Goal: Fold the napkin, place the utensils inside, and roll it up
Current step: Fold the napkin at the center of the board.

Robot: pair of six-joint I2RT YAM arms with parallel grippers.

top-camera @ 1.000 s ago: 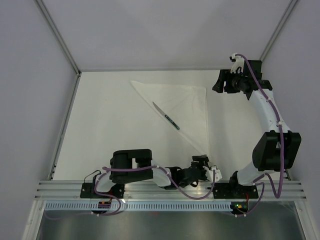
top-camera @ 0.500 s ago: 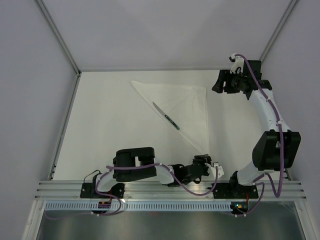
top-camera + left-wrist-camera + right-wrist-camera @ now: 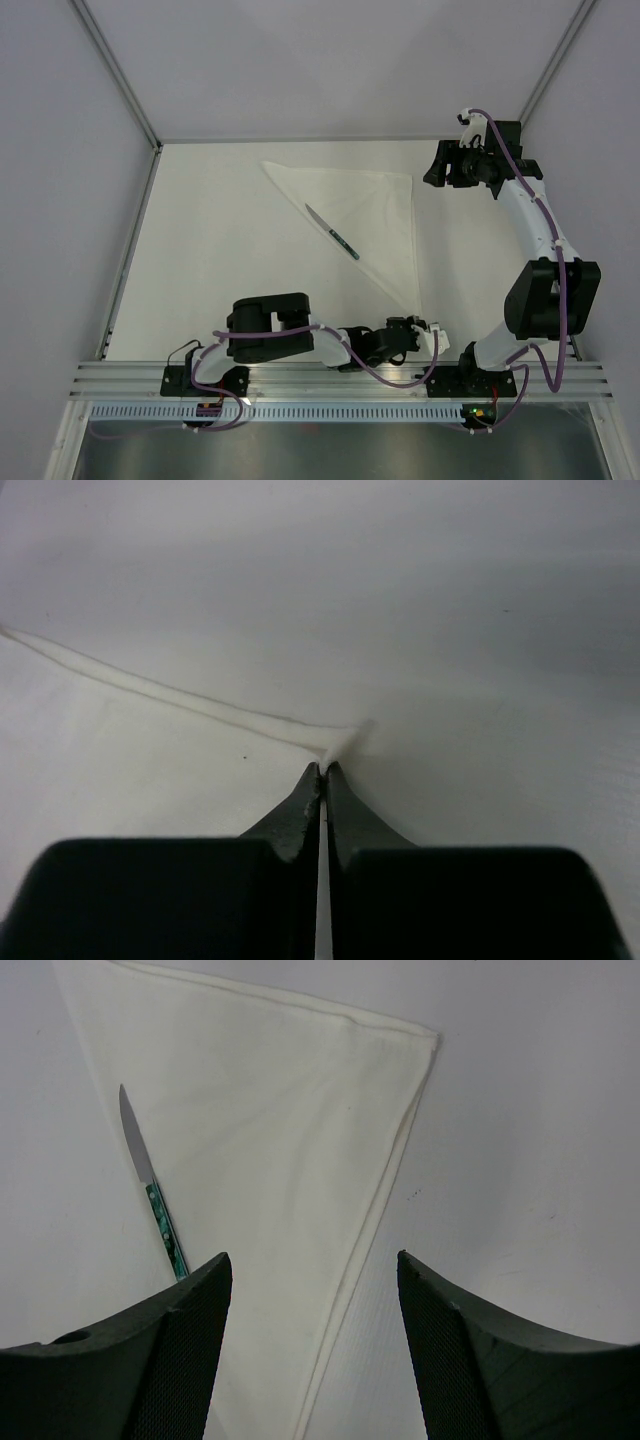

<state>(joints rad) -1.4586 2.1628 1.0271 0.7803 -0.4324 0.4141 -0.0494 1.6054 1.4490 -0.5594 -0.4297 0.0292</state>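
The white napkin (image 3: 372,205) lies folded in a triangle, its long edge running from far left down to a near corner. One of the utensils, a knife (image 3: 333,233) with a silvery blade and teal-green handle, rests on the cloth by that long edge. My left gripper (image 3: 411,320) is low at the near corner, shut on the napkin's tip (image 3: 340,743), which bunches up at the left gripper (image 3: 323,768). My right gripper (image 3: 437,166) hovers open over the far right corner. In the right wrist view, the napkin (image 3: 270,1140) and knife (image 3: 156,1202) lie beneath the right gripper (image 3: 312,1258).
The white table (image 3: 210,260) is walled by pale panels on the left, back and right. A metal rail (image 3: 340,375) with both arm bases runs along the near edge, just behind the left gripper.
My left gripper has closed on the napkin's near corner and its wrist has shifted slightly right and nearer. The right arm, napkin and knife have stayed put.
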